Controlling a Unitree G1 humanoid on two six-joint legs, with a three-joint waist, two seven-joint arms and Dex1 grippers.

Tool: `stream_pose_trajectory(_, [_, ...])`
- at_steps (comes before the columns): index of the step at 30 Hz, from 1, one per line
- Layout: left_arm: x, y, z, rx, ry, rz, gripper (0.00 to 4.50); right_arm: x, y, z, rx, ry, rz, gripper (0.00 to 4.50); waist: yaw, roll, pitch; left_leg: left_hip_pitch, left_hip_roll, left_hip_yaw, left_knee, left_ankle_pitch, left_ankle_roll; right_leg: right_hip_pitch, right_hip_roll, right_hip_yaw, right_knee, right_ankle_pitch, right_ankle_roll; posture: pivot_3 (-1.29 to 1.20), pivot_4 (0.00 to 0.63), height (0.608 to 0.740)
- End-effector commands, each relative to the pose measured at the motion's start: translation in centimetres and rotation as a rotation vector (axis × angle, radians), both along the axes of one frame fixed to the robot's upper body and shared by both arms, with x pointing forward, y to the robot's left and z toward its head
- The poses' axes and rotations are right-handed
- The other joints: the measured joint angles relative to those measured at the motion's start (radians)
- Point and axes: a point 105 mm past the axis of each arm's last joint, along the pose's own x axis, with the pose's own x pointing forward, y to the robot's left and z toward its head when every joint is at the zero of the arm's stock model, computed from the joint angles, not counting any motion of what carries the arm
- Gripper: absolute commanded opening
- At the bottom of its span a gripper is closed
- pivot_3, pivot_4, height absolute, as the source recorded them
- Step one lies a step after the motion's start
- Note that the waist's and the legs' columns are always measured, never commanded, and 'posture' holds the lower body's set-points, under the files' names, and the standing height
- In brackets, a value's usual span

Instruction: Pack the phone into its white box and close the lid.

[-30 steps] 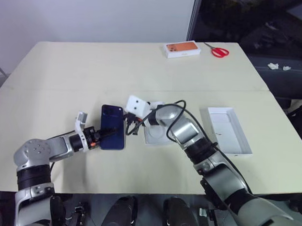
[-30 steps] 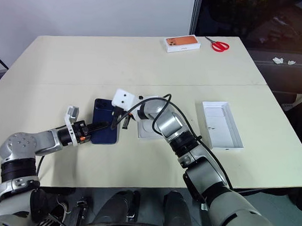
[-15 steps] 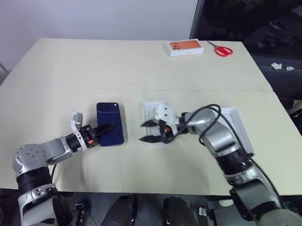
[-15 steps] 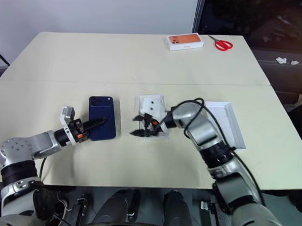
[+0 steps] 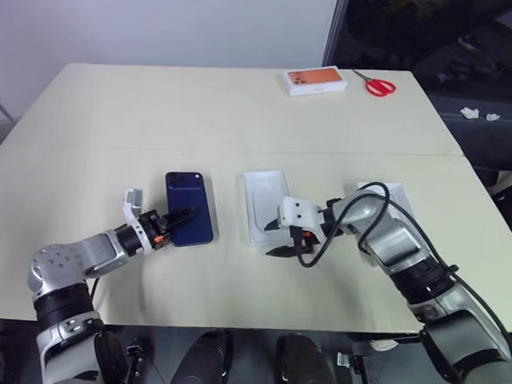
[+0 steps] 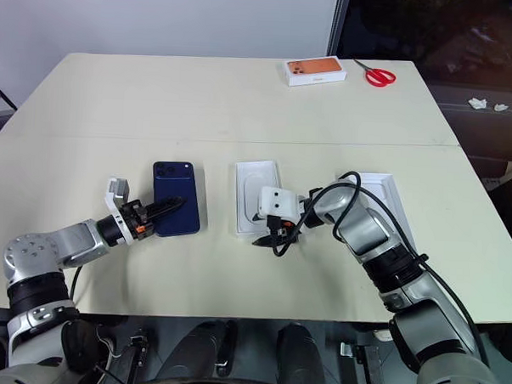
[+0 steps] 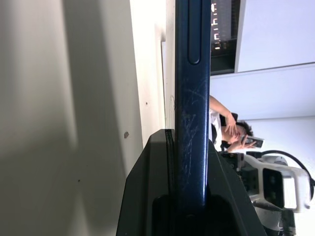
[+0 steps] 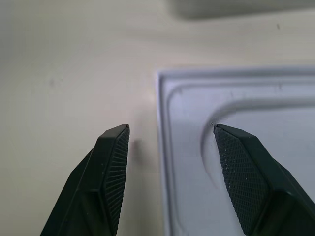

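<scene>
Left end effector grips phone; right end effector gapes empty.

The phone is held flat above the table, left of middle, near the front edge. Right of it, apart, lies the box, and further right the lid, partly behind the right arm. The left gripper sits at the phone's left side; the right gripper hangs over the box's front corner (one finger either side of its rim). Another box and scissors lie by the far edge, right of middle.
</scene>
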Motion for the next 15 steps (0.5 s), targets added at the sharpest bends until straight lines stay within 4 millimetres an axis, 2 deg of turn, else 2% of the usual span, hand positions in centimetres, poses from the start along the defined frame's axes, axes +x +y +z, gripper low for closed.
stream_pose_trajectory(1, [0.08, -0.34, 1.06, -0.009, -0.05, -0.01, 0.0, 0.54, -0.46, 0.99, -0.001, -0.039, 0.002, 2.83, 0.0, 0.0, 0.0, 0.0, 0.0, 0.0, 0.0, 0.0, 0.0, 0.0, 0.0, 0.0, 0.0, 0.0, 0.0, 0.0, 0.15, 0.74])
stream_pose_trajectory(3, [0.03, -0.35, 1.04, -0.007, -0.05, -0.01, 0.0, 0.5, -0.64, 0.88, -0.005, -0.033, 0.002, 2.83, 0.0, 0.0, 0.0, 0.0, 0.0, 0.0, 0.0, 0.0, 0.0, 0.0, 0.0, 0.0, 0.0, 0.0, 0.0, 0.0, 0.15, 0.74])
stream_pose_trajectory(7, [-0.03, -0.46, 1.09, -0.006, -0.054, -0.011, 0.0, 0.18, -0.66, 0.66, -0.01, -0.016, 0.01, 1.07, 0.0, -0.001, 0.0, 0.0, 0.0, 0.0, 0.0, 0.0, 0.0, 0.0, 0.0, 0.0, 0.0, 0.0, 0.0, 0.0, 0.15, 0.74])
stream_pose_trajectory(15, [-0.16, -0.52, 1.1, 0.005, -0.058, -0.015, 0.0, 0.14, -0.12, 0.35, 0.003, -0.013, -0.001, 1.07, -0.001, -0.001, 0.0, 0.0, 0.0, 0.0, 0.0, 0.0, 0.0, 0.0, 0.0, 0.0, 0.0, 0.0, 0.0, 0.0, 0.15, 0.74])
